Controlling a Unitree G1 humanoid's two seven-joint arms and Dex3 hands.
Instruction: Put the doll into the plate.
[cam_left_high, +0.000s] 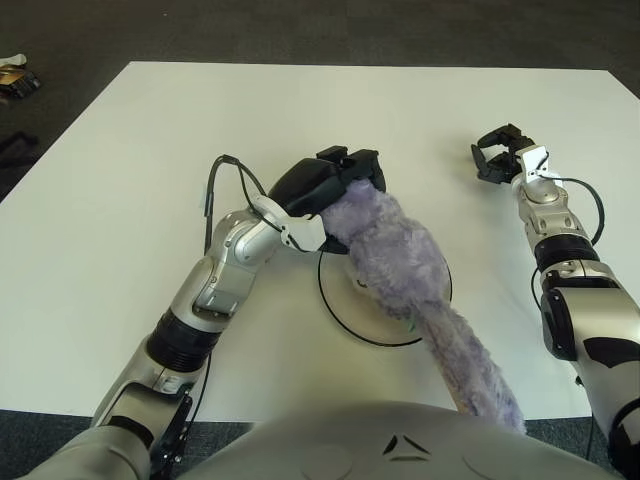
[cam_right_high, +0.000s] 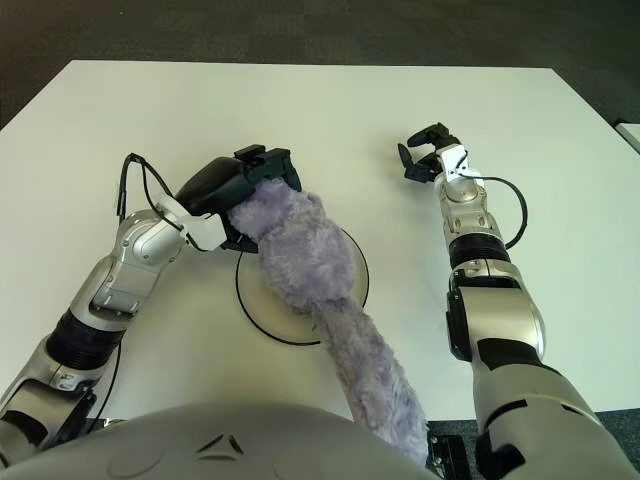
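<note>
Near the middle of the white worktop (cam_left_high: 120, 180) lies a round pale plate (cam_left_high: 340, 300) with a dark rim, and over it stretches a long, fuzzy purple doll (cam_left_high: 400, 265). Its upper, thicker end is clasped by the left hand (cam_left_high: 335, 185), whose dark fingers are curled around the fur just beyond the far left edge of the plate. From that grip the doll runs diagonally across the plate toward the robot's right, covering much of the plate's middle and right side, and its narrower tail end passes over the near rim and ends close to the front edge of the worktop, just above the robot's grey chest. Whether the doll's body presses on the plate or hangs slightly above it cannot be told. A black cable (cam_left_high: 215, 180) loops up from the left forearm beside the wrist. Well apart on the right side of the worktop shows the right hand (cam_left_high: 503, 152), holding nothing, its fingers loosely bent and parted; whether it touches the surface is not clear. At the far left corner of the left eye view, a small object (cam_left_high: 15, 80) lies on the dark floor.
</note>
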